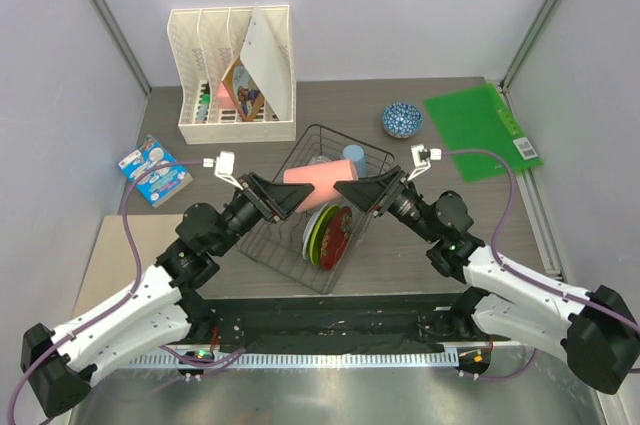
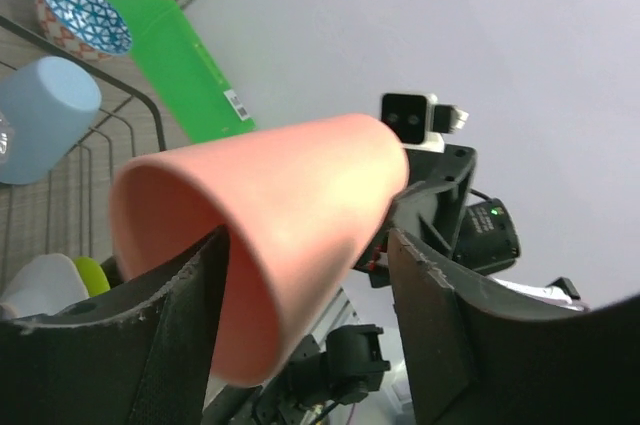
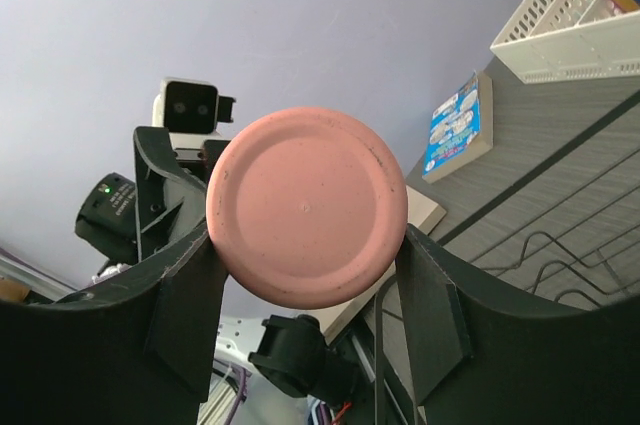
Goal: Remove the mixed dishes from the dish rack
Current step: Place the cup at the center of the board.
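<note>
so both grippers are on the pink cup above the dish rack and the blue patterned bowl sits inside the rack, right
Not quite: the blue patterned bowl is outside the dish rack, on the table beyond it beside the green folder, as the top view shows. The rest holds: the left gripper and right gripper both grip the pink cup above the rack.

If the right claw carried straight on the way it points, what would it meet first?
The pink cup: its base already sits between the right claw fingers. Beyond it, the left claw faces back from the cup's other end.
</note>
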